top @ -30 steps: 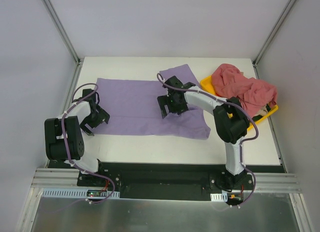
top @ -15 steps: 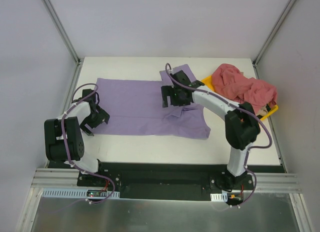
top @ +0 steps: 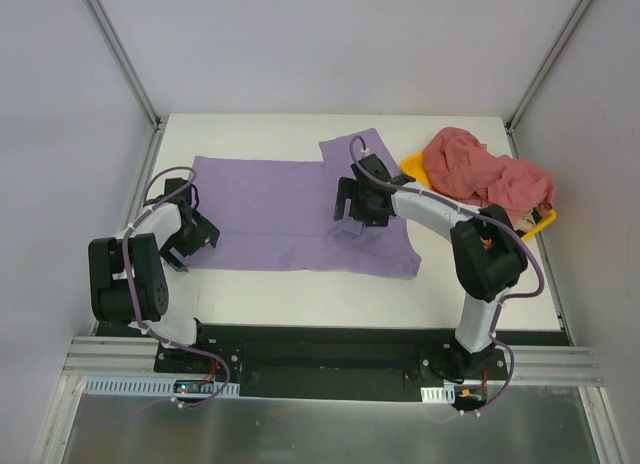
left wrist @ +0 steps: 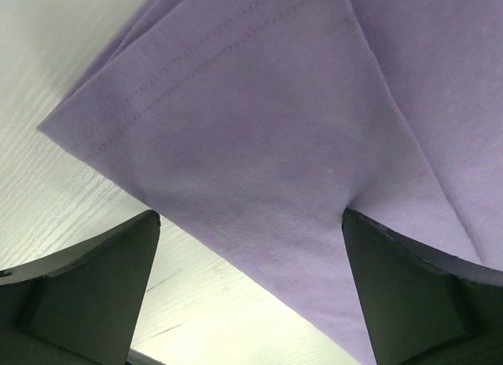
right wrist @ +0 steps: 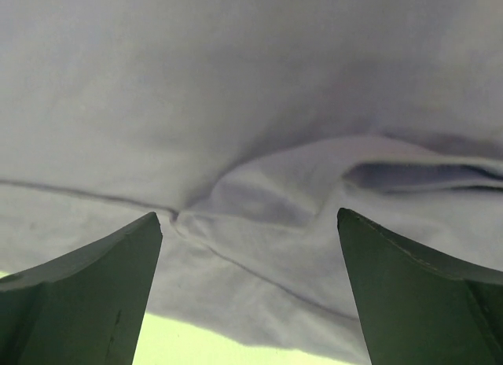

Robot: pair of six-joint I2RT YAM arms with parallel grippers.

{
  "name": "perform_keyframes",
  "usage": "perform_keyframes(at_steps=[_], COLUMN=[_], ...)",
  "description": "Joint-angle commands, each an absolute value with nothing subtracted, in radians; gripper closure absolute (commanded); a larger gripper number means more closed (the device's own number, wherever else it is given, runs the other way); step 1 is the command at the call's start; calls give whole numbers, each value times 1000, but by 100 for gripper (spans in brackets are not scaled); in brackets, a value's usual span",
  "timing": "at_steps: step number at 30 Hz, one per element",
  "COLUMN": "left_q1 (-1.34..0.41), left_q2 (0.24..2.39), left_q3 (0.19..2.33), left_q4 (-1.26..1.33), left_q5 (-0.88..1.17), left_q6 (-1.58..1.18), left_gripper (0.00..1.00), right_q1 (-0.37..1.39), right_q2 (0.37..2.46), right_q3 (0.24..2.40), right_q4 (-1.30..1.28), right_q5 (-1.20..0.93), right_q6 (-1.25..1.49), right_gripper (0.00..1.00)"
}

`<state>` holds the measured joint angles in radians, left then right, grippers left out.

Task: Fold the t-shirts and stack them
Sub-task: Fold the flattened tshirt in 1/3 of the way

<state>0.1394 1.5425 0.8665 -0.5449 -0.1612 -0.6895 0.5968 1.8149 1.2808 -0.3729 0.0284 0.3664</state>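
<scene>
At the near left of the white surface (top: 300, 284), the left end effector (left wrist: 247, 217) hangs low with its 2 fingers (left wrist: 86, 294) spread wide, holding nothing. A corner of the lavender t-shirt (top: 270, 209) lies flat just under the gap between them. The corner's double-stitched hem shows in the left wrist view, along with bare surface beside and below it. The cloth runs right up to the right-hand finger there, but I cannot tell whether they touch.

The lavender t-shirt is spread across the middle of the surface, its long side running left to right and 1 sleeve pointing toward the far edge.

Farther in and right of centre, the right end effector (right wrist: 247, 215) is down over the shirt's right part, near that sleeve. Its fingers are also wide apart and hold nothing. A soft ridge of bunched cloth sits between them.

At the far right, a dusty pink-red t-shirt lies in a crumpled heap on the yellow tray (top: 412, 167), just beside the lavender one, spilling over its rim
</scene>
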Motion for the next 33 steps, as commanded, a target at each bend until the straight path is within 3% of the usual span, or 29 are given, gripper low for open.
perform_keyframes(at_steps=[1, 7, 19, 27, 33], left_q1=[150, 150, 150, 150, 150], left_q2=[1509, 1505, 1494, 1491, 1497], left_q3=[859, 857, 853, 851, 844], left_q4=[-561, -561, -561, -561, -572], left_q5=[-163, -164, -166, -173, -184], left_q6=[-670, -672, -669, -672, -684], left_gripper=[1, 1, 1, 1, 1], right_q1=[592, 595, 591, 603, 647], right_q2=[1900, 1971, 2028, 1866, 1720], right_q3=[1399, 1506, 1681, 1517, 1260], right_q4=[-353, -327, -445, -512, -535], right_q5=[34, -87, 57, 40, 11], right_q6=[397, 475, 644, 392, 328], right_gripper=[4, 4, 4, 4, 4])
